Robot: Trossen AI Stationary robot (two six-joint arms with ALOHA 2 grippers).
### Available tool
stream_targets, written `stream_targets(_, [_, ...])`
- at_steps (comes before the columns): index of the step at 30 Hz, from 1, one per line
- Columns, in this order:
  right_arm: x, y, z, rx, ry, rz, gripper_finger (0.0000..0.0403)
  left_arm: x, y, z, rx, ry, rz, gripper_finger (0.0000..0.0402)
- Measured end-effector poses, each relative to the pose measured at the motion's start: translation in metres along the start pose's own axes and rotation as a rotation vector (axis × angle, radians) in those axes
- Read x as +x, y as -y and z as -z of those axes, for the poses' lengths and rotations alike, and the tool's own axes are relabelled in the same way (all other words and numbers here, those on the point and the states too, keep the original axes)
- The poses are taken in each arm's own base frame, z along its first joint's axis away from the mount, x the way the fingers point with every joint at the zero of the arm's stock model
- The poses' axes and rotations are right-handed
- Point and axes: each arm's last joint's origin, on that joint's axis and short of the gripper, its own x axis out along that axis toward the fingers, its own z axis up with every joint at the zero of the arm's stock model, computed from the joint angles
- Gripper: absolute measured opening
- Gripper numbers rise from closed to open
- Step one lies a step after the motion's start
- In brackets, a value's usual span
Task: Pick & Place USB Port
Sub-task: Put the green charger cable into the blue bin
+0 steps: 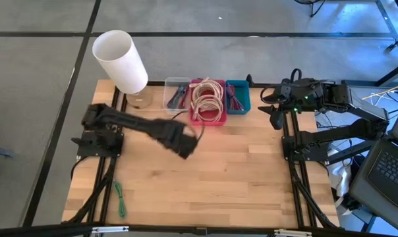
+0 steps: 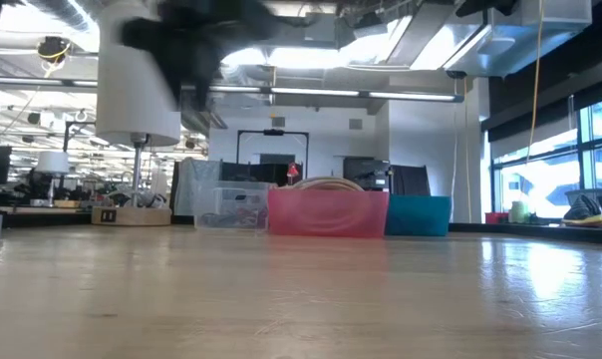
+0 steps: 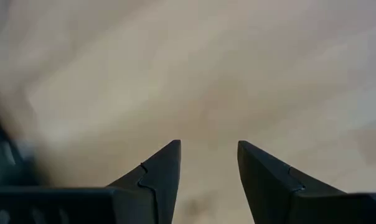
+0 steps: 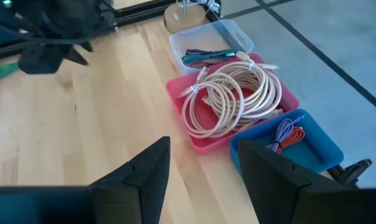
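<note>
Seemingly the USB cables are the pale coils (image 1: 207, 99) lying in the pink bin (image 1: 207, 119), between the clear bin (image 1: 175, 95) and the blue bin (image 1: 237, 97) at the table's (image 1: 238, 178) far edge. Left gripper (image 1: 186, 146) hovers over bare wood near them, fingers apart and empty. Right gripper (image 1: 273, 108) waits beside the blue bin, fingers apart.

A white lamp (image 1: 120, 60) is standing at the wooden tabletop's (image 1: 238, 178) far left corner, and a green cable (image 1: 120, 199) is lying near its front left edge.
</note>
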Motion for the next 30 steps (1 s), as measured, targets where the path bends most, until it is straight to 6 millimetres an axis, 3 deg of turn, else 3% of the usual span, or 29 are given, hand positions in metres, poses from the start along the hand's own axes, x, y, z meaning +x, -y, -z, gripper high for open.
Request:
stream_targets(9, [0.000, 0.000, 0.000, -0.029, 0.003, 0.007, 0.0193, 0.019, -0.030, 0.110, -0.411, -0.200, 0.015, 0.0152])
stream_targets(14, [0.000, 0.000, -0.002, -0.045, 0.019, 0.005, 0.0193, 0.018, -0.042, 0.157, -0.533, -0.300, -0.054, 0.0152])
stream_targets(18, [0.000, 0.000, -0.003, -0.047, 0.028, 0.003, 0.0193, 0.017, -0.047, 0.181, -0.477, -0.412, -0.153, 0.0153])
stream_targets(22, [0.000, 0.000, -0.003, -0.043, 0.028, 0.003, 0.0193, 0.024, -0.044, 0.196, -0.441, -0.411, -0.202, 0.0153])
stream_targets(30, [0.000, -0.001, -0.004, -0.040, 0.044, 0.000, 0.0193, 0.057, -0.026, 0.235, -0.397, -0.455, -0.328, 0.0153])
